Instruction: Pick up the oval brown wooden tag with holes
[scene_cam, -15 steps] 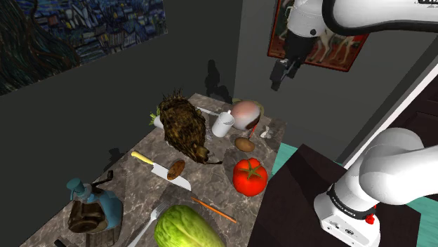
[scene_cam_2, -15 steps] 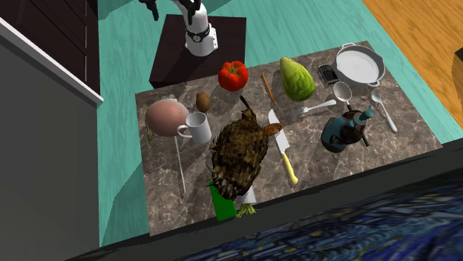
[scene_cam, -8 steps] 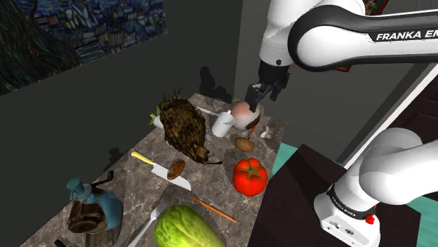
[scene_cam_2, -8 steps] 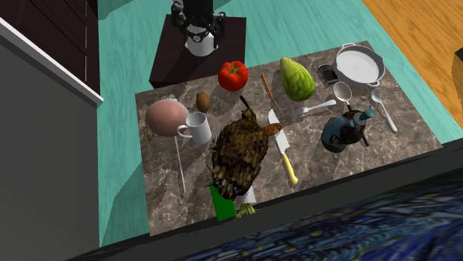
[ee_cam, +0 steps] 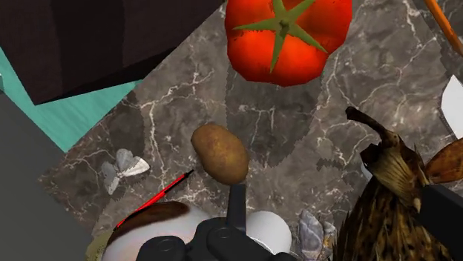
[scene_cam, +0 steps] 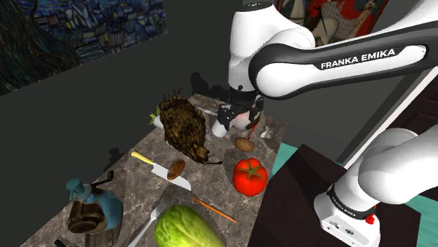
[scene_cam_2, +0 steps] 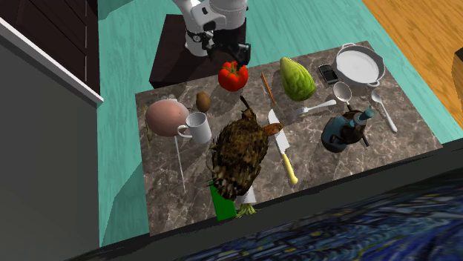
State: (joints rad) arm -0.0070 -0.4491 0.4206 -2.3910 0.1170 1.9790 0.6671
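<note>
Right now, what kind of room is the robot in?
Probably a kitchen or dining corner of a house. The stone-patterned table holds food and tableware, like a tomato, a knife and a white mug, and a painting hangs on the dark wall.

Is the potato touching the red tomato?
No, the potato and the tomato lie apart, with bare marble tabletop showing between them.

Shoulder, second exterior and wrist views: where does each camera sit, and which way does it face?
Shoulder view: beside the stand, looking down over the table toward the dark wall; arm overhead.
Second exterior view: high across the table, facing the stand; arm at top.
Wrist view: from the arm's end, looking down at the potato.
All three share the tomato.
</note>
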